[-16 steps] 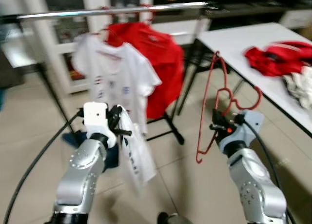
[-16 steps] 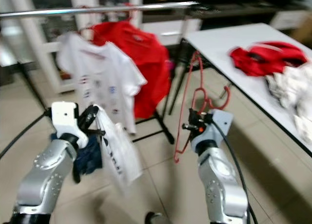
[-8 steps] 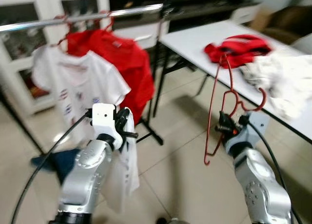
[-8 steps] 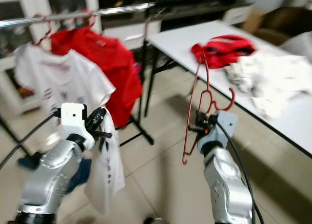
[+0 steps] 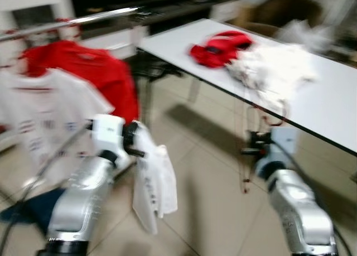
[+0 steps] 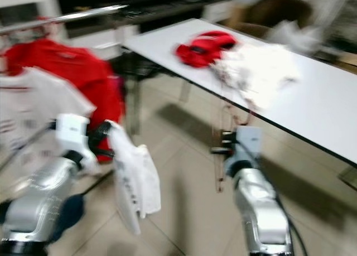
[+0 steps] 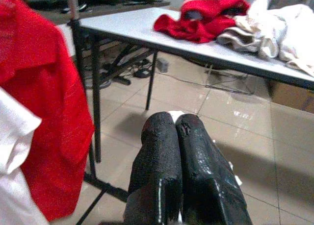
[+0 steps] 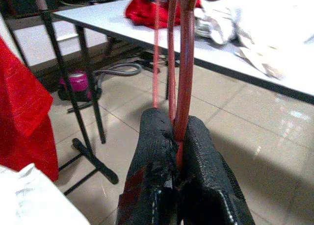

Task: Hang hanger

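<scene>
My right gripper (image 8: 175,137) is clenched on the red hanger (image 8: 184,63), which stands upright out of its fingers in front of the white table's (image 5: 318,108) edge. My left gripper (image 7: 175,132) has its fingers pressed together on a white shirt (image 5: 152,180) that hangs down from it over the tiled floor (image 5: 212,200). On my left I see a rail (image 5: 83,20) with a red shirt (image 5: 89,72) hanging on it, and a red garment (image 5: 217,44) lies on the table beside a white pile (image 5: 268,72).

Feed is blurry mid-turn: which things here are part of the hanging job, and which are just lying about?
Job:
red hanger in right gripper
white shirt in left gripper
clothes rail

Lying about:
red garment and white clothes on table
vacuum cleaner
</scene>
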Motion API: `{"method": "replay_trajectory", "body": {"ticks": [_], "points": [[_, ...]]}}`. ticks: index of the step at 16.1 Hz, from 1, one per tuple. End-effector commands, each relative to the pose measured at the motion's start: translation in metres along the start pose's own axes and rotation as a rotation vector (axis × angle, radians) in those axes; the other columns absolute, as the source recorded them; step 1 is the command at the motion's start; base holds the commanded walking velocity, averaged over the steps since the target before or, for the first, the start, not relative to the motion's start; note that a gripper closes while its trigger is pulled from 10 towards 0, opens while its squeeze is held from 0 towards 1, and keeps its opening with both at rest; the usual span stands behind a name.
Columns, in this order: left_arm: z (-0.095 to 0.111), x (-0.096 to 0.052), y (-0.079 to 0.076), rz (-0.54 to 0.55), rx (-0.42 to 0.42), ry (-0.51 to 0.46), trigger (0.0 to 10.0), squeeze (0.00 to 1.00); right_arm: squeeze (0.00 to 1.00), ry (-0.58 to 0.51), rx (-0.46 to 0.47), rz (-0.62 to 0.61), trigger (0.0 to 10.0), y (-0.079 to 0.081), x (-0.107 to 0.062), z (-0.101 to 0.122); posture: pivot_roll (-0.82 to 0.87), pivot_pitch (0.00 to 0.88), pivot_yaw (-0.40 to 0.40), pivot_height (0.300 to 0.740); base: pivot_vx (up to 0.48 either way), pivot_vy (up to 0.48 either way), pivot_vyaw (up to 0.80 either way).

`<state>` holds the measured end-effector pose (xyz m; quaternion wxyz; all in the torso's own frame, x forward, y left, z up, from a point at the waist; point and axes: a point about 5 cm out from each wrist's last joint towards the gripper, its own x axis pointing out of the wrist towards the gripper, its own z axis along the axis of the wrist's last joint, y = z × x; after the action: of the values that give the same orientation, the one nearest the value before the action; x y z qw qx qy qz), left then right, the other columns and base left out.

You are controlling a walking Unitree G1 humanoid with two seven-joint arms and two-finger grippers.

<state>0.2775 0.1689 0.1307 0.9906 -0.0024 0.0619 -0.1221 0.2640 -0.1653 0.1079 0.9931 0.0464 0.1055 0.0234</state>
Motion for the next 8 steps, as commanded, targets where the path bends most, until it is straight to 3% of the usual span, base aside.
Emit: {"method": "replay_trajectory", "body": {"ticks": [1,5,7,8], "points": [[0.0095,0.0031,-0.0070,-0.033,0.008,-0.042,10.0,0.00,0.00,-0.009,-0.007,-0.038,10.0,-0.0079,-0.0020,0.0045,-0.10,0.000,-0.029,0.740,0.000,0.000,-0.77],[0.0108,0.0033,-0.0106,-0.055,0.018,-0.051,10.0,0.00,0.00,0.007,0.009,-0.029,10.0,-0.0055,-0.0062,0.0017,-0.10,0.000,-0.026,0.740,0.000,0.000,-0.77],[0.0111,0.0034,-0.0120,-0.062,0.017,-0.052,10.0,0.00,0.00,0.020,-0.026,-0.053,10.0,-0.0066,-0.0072,0.0001,-0.10,0.000,-0.024,0.740,0.000,-0.263,0.00],[0.0110,0.0035,-0.0121,-0.063,0.017,-0.052,10.0,0.00,0.00,0.016,0.000,-0.049,10.0,-0.0059,-0.0076,0.0004,-0.10,0.000,-0.024,0.740,0.000,-0.292,0.00]]}}
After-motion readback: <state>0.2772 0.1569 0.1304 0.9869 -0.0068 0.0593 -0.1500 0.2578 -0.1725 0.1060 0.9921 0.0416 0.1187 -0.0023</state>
